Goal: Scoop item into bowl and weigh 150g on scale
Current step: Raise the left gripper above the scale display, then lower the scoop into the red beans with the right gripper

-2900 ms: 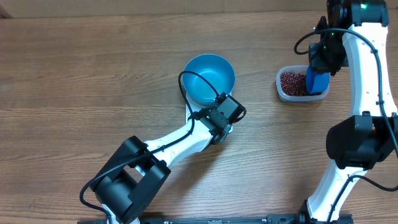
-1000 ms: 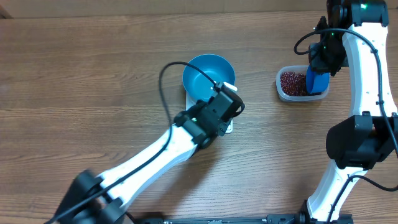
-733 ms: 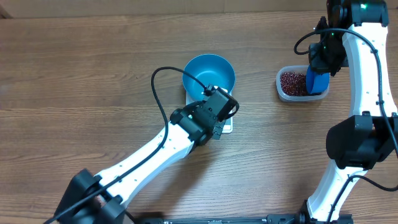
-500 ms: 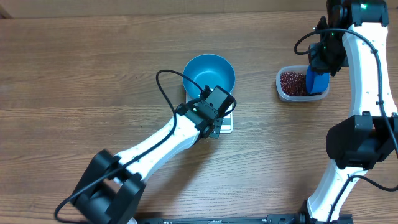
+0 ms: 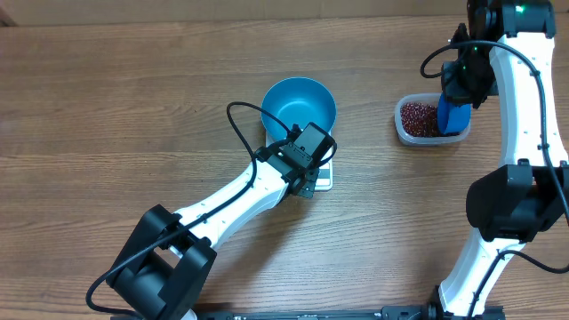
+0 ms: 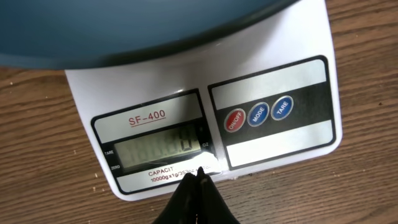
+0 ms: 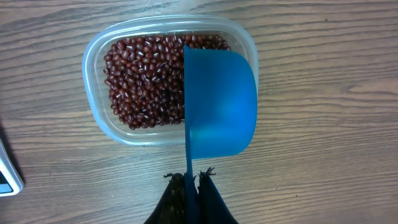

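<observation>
Overall: two white-and-black robot arms at a brown wood-grain table [image 5: 133, 107], one at each group of objects.
Bowl: round, deep, bright blue bowl [image 5: 299, 111], upright on the scale, its rim overhanging the back and sides of the platform (in the left wrist view it fills the top of the picture).
Scale: small flat white square kitchen scale [image 6: 186, 81], near the middle of the table under the bowl; only its front strip shows from above.
Display: grey display [image 6: 158, 152] at front left of the scale, marked "SF-400" above; digits too faint to read.
Buttons: three round buttons [image 6: 257, 115] at front right, one red and two blue, lettered ON/OFF, MODE, TARE.
Left gripper: left gripper [image 6: 198, 177], fingers pressed together with nothing between them, tips at the scale's front edge just below the right end of the display; whether they touch it cannot be told.
Tub: clear plastic rounded-rectangle tub [image 7: 93, 112], on the table well to the right of the bowl and apart from the scale.
Beans: small dark red-brown oval beans [image 7: 146, 81], a loose heap inside the tub.
Scoop: small blue plastic handled scoop [image 7: 221, 102], cup over the right part of the tub, thin handle running back to the wrist (whether the cup dips into the beans cannot be told).
Right gripper: right gripper [image 7: 193, 177], clamped narrow on the scoop's handle.
</observation>
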Robot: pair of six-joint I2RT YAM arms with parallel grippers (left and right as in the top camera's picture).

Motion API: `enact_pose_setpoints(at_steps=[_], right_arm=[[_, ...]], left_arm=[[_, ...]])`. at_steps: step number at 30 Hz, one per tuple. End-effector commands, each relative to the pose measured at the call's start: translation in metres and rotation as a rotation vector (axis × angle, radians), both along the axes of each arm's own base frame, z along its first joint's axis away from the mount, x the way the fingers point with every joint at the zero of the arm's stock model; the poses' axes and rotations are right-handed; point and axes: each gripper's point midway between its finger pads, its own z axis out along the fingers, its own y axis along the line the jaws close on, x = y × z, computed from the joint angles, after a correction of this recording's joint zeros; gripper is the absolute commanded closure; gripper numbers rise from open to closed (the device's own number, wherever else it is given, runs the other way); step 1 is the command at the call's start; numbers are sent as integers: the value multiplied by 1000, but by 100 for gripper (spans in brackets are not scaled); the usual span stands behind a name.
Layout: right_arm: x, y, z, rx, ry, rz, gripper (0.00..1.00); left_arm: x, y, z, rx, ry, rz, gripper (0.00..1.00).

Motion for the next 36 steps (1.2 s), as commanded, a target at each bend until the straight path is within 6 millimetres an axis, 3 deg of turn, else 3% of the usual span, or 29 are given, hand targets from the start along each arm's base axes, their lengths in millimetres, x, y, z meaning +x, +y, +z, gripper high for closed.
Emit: enact_pose_setpoints(at_steps=[1, 9, 14, 19, 36], right_arm=[[1, 2, 6, 3, -19, 0, 96], [1, 2, 6, 4, -19, 0, 96], [1, 2, 6, 4, -19, -4, 96], [1, 2, 6, 4, -19, -4, 96], [0, 3, 5, 19, -29, -124, 96]], left_arm=[[1, -1, 4, -16, 2, 8, 96], [11, -7, 53, -67, -83, -18, 96], [20, 3, 79, -97, -114, 26, 96], [22, 16, 76, -132, -64, 92, 96], [28, 26, 76, -114, -75, 98, 96]])
